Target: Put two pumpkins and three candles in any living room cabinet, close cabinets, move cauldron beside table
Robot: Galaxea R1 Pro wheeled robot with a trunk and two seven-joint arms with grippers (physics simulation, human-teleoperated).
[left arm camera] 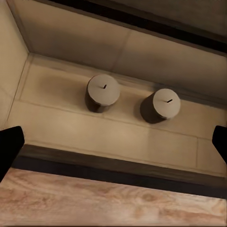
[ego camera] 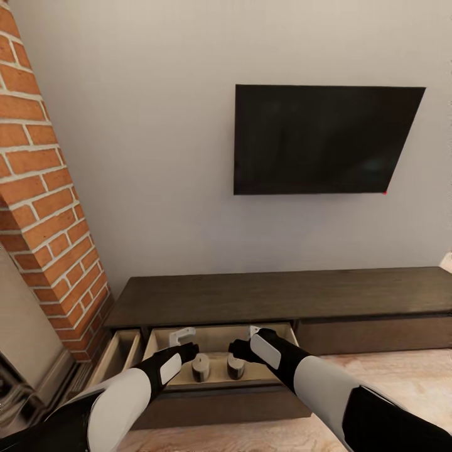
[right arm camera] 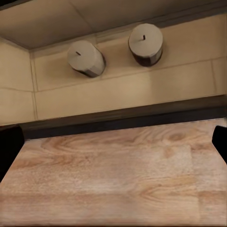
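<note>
Both arms reach over the cabinet [ego camera: 276, 301], whose middle drawer [ego camera: 160, 339] stands pulled out. Two candles [ego camera: 200, 367] stand upright side by side, apart, on its pale floor. Wrist views show the left gripper [left arm camera: 113, 142] and right gripper [right arm camera: 113, 146] spread wide, holding nothing, fingertips at the frame edges. From the head view, a dark television [ego camera: 320, 139] hangs above the cabinet; a brick column [ego camera: 44, 207] rises left; light wood flooring [ego camera: 389, 376] lies in front.
</note>
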